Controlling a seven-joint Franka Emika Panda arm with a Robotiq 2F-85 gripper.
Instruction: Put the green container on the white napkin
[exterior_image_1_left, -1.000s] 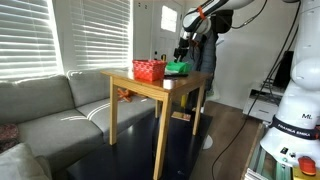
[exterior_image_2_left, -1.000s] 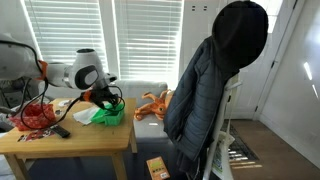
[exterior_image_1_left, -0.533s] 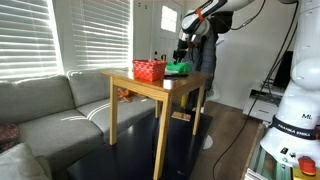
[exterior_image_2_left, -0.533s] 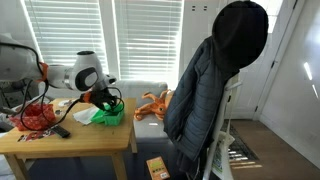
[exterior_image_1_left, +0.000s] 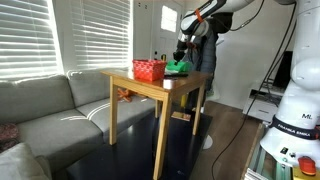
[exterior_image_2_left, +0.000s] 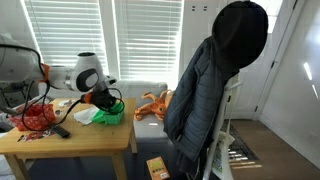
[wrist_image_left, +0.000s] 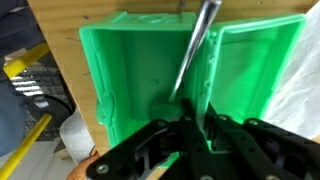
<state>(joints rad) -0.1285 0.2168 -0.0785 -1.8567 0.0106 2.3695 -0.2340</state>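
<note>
Gripper (wrist_image_left: 193, 128) is down inside the container (wrist_image_left: 140, 70), clenched on its middle wall with a finger on each side. It's a sensible hold, since the middle wall is handy to pinch. The container sits near a corner of the counter (exterior_image_2_left: 90, 142), at the end away from the basket (exterior_image_2_left: 35, 118). The napkin (exterior_image_2_left: 83, 114) lies right against it on the basket side. In the wrist view, white shows at one edge of the green, so I judge the container overlaps the napkin only in part, though the exterior views are too small to be sure. That grip suits a short shift onto the napkin. Count: one container, one napkin, one basket, one dark remote (exterior_image_2_left: 60, 131) by the counter's front edge, and one gripper.
</note>
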